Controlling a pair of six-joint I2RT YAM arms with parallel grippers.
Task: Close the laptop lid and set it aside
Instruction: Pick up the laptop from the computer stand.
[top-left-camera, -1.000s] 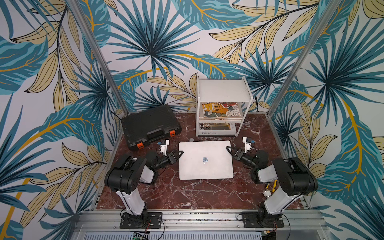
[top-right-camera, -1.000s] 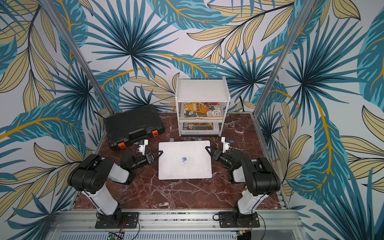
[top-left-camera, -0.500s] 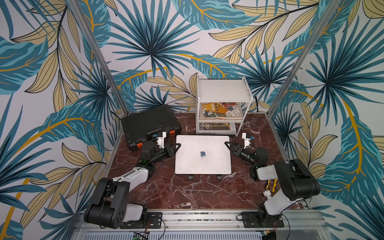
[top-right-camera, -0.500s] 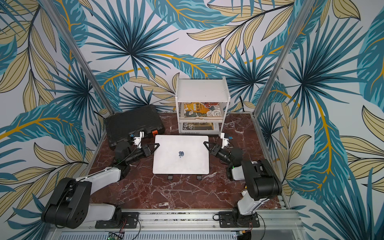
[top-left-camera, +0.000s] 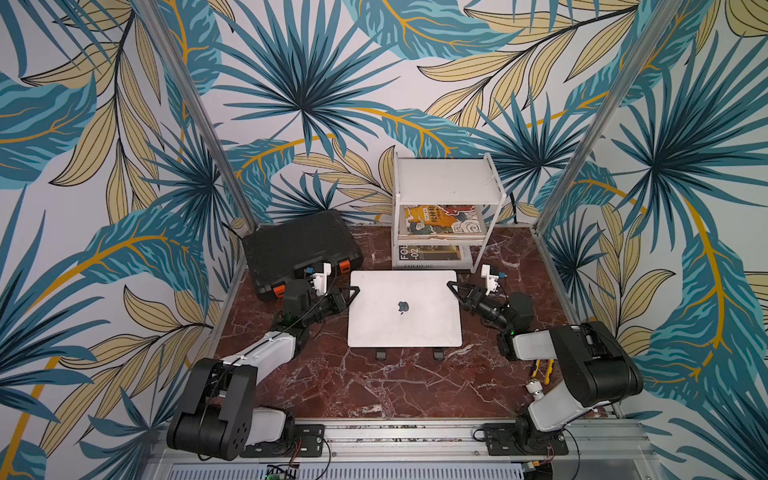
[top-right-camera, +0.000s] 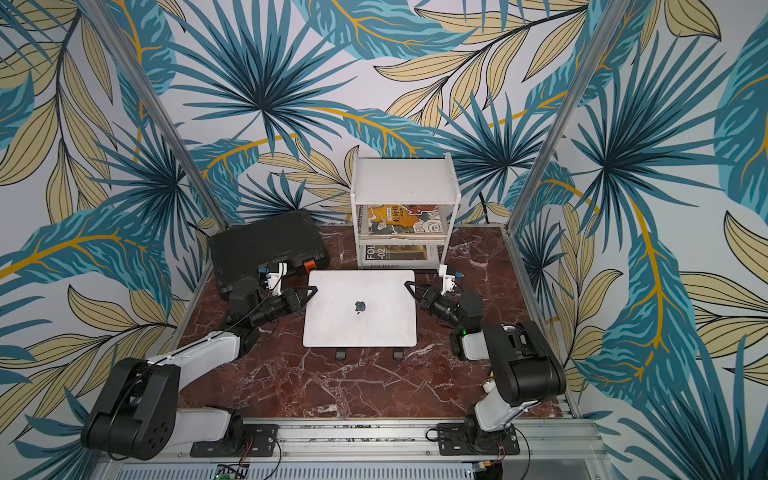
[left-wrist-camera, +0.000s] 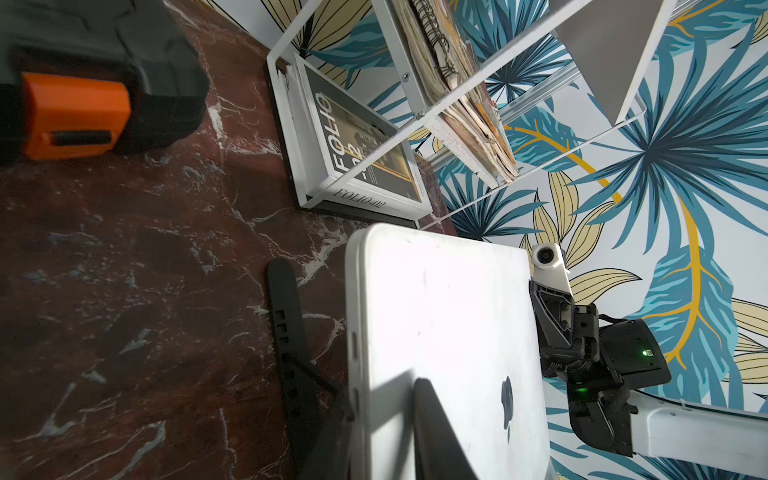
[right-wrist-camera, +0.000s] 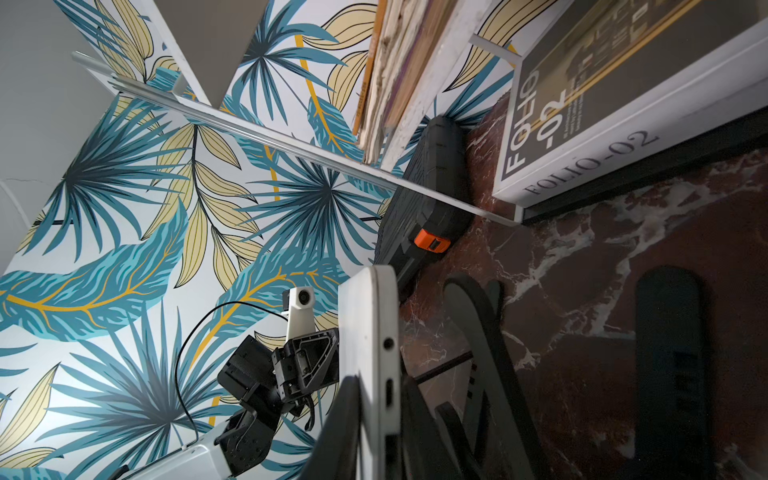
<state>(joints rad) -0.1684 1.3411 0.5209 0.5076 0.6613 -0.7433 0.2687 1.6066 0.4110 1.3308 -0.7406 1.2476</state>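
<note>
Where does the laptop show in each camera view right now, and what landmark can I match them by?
In a top view: laptop, closed, mid-table in front of the white rack.
In a top view: the same, slightly left of picture centre.
Left wrist: the lid's flat silver face, logo showing.
Right wrist: edge-on, a thin pale strip with ports.
Shared landmark: FOLIO-02 book at the rack's bottom level.

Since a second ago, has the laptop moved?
Yes. The laptop has been lifted a little by both grippers. The gap to the rack's base now looks nearly closed from above, and the black stand feet are now uncovered.
</note>
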